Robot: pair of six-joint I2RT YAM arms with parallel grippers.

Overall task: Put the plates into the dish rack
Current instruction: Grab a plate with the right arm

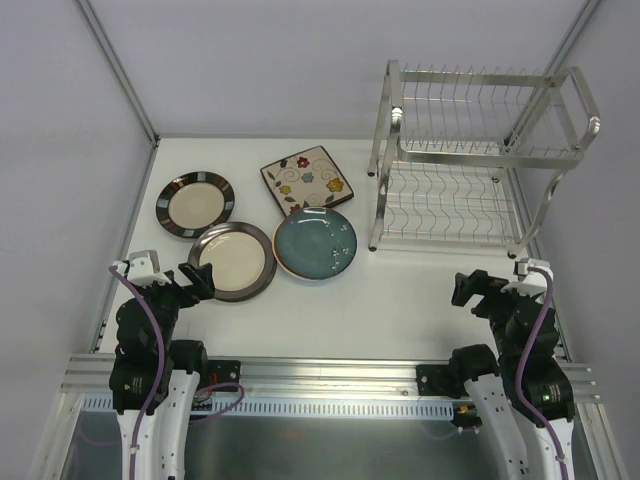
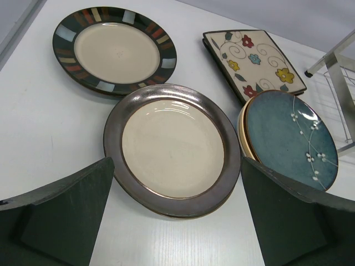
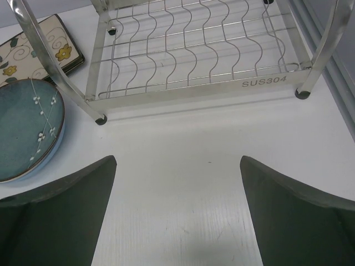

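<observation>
Several plates lie flat on the white table, left of the rack. A cream plate with a striped dark rim (image 1: 195,203) (image 2: 115,51) is at far left. A square cream floral plate (image 1: 305,178) (image 2: 253,64) is behind. A brown-rimmed cream plate (image 1: 233,260) (image 2: 172,148) is nearest my left gripper. A blue blossom plate (image 1: 316,243) (image 2: 291,138) (image 3: 25,127) lies on another plate. The silver two-tier dish rack (image 1: 478,160) (image 3: 202,52) stands empty at right. My left gripper (image 1: 197,279) (image 2: 176,216) is open just before the brown-rimmed plate. My right gripper (image 1: 467,288) (image 3: 177,216) is open before the rack.
Metal frame posts (image 1: 118,70) rise at the back corners. The table's left edge (image 1: 128,240) runs close to the striped plate. A rail (image 1: 330,375) crosses the near edge between the arm bases.
</observation>
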